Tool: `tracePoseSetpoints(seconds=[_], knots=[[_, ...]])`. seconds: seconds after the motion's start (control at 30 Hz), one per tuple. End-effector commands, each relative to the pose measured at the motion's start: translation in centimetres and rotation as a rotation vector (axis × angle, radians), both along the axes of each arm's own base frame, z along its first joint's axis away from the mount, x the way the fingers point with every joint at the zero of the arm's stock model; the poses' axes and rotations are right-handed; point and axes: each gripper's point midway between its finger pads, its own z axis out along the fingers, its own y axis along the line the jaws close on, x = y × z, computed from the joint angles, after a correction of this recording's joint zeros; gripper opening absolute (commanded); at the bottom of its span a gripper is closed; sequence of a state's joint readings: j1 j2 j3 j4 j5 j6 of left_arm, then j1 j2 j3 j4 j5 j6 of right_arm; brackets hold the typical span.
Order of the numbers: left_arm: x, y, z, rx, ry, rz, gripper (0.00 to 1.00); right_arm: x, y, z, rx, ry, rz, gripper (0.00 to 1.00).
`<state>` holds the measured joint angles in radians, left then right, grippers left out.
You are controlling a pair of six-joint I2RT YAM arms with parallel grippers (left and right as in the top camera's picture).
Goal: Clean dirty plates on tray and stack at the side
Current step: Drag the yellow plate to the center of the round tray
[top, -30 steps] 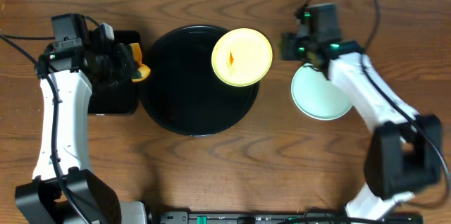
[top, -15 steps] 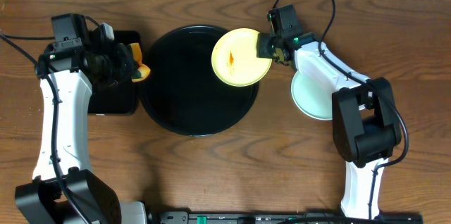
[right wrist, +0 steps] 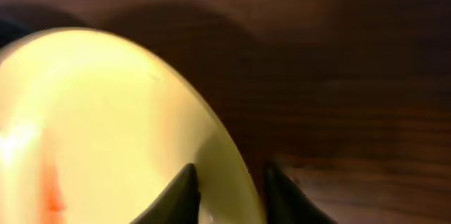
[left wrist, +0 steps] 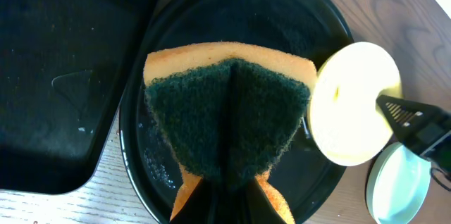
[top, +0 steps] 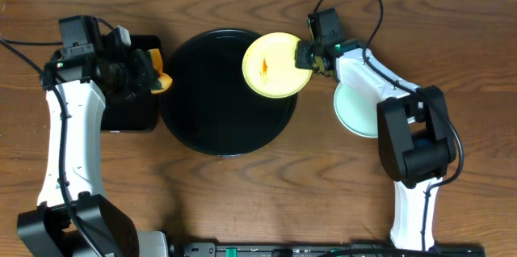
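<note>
Even light, right wrist view dim and blurred, pale yellow round plate [right wrist: 106, 111] washed out left of right gripper [right wrist: 231, 171], glints on glossy black round tray [left wrist: 151, 162] beyond sharp green-orange sponge [left wrist: 229, 111] in left gripper [left wrist: 227, 197].

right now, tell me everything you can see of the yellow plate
The yellow plate is small, round, pale and glossy, with an orange sauce streak left of its middle. It lies over the upper right rim of the round black tray, partly overhanging the table. The right gripper is at its right edge; its fingers straddle the rim, clamped or not I cannot tell.
</note>
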<state>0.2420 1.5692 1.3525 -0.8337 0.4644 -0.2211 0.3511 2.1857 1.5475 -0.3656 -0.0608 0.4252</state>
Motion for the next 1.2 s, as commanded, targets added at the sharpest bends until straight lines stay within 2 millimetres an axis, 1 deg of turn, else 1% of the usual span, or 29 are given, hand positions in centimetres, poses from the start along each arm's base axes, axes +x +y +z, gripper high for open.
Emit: tracePoseSetpoints(seconds=[0.0,0.07,0.2,0.27,0.4,0.47,0.53,0.6,0.87,1.0,1.07,1.17], knots=[[-0.1,0.2,-0.3,0.002,0.009,0.006,0.08,-0.2,0.6,-1.0,0.02,0.027,-0.005,0.01],[-0.1,0.2,-0.3,0.002,0.009,0.006,0.08,0.0,0.7,-0.9,0.029,0.02,-0.001,0.01],[-0.1,0.2,-0.3,0.002,0.01,0.006,0.07,0.2,1.5,0.2,0.071,0.001,0.022,0.01],[-0.1,0.2,-0.3,0.002,0.01,0.006,0.08,0.3,1.8,1.3,0.086,-0.015,0.03,0.01],[-0.1,0.2,-0.3,0.002,0.01,0.006,0.08,0.3,2.6,4.4,0.098,-0.074,0.073,0.01],[-0.1,0.2,-0.3,0.002,0.009,0.006,0.07,0.0,3.4,6.0,0.105,-0.104,0.095,0.01],[-0.1,0.2,-0.3,0.002,0.009,0.006,0.08,-0.4,4.5,7.2,0.107,-0.129,0.127,0.01],[-0.1,0.2,-0.3,0.002,0.009,0.006,0.08,-1.1,5.8,7.9,0.112,-0.138,0.155,0.01],[-0.1,0.2,-0.3,0.001,0.009,0.006,0.08,-4.3,10.0,7.1,0.073,-0.111,0.238,0.01],[-0.2,0.1,-0.4,0.001,0.013,0.006,0.08,-5.1,11.1,6.9,0.012,-0.134,0.238,0.01],[-0.3,0.0,-0.4,-0.001,0.017,0.003,0.08,-5.1,11.1,6.9,-0.012,-0.145,0.21,0.01],[-0.5,-0.8,-0.6,-0.002,0.028,-0.018,0.08,-5.1,11.2,6.8,-0.019,-0.148,0.194,0.01]])
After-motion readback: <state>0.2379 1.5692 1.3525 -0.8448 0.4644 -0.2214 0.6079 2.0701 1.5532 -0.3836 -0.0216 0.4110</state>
